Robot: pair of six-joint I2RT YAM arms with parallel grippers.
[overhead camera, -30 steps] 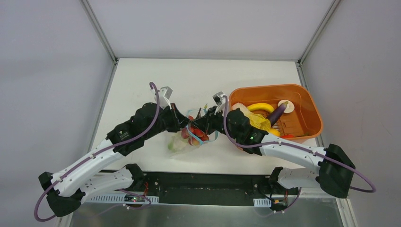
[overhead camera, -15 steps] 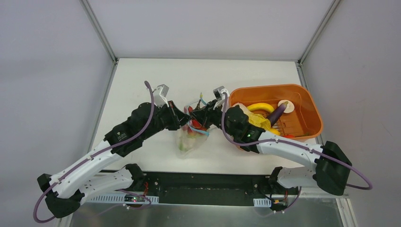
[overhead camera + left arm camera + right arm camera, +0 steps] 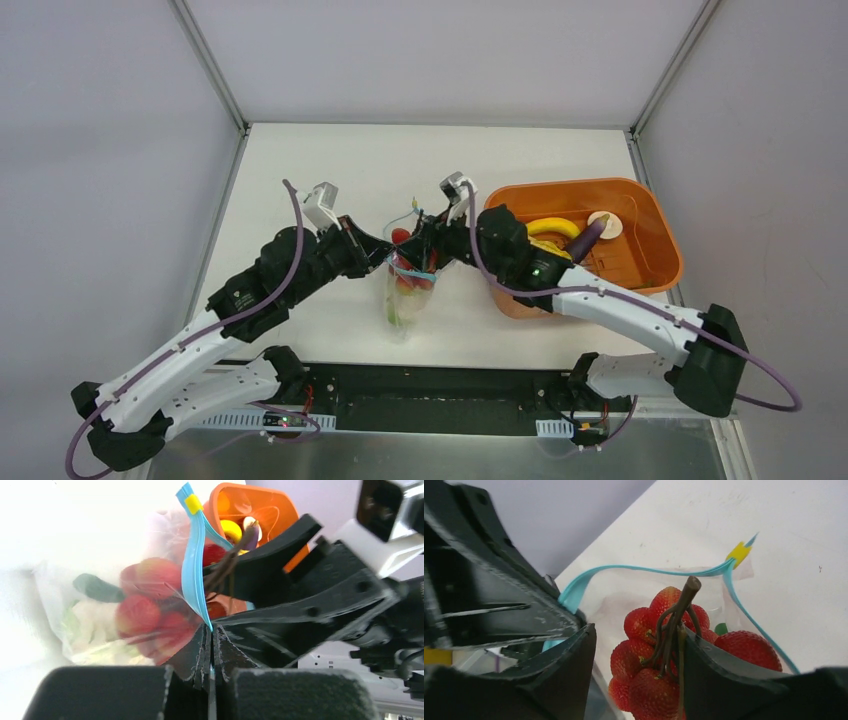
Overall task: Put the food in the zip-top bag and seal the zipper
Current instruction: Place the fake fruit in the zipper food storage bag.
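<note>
Dangling beside the orange tub [image 3: 655,245], the zip-top bag [image 3: 405,300] hangs by its zipper [image 3: 192,565] from the shut jaws of the left gripper [image 3: 210,632]. The right gripper [image 3: 639,650], jaws parted around the berries [image 3: 644,630], could drag them out by their stem when it withdraws.

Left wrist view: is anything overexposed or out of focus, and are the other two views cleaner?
Left wrist view: white table blown out to glare, clear crinkly plastic bag and its red toy fruits soft, thin blue zipper strip sharper. Right wrist view: red fruits crisp, dark foreground softer. Top external view: evenly lit, sharp.
</note>
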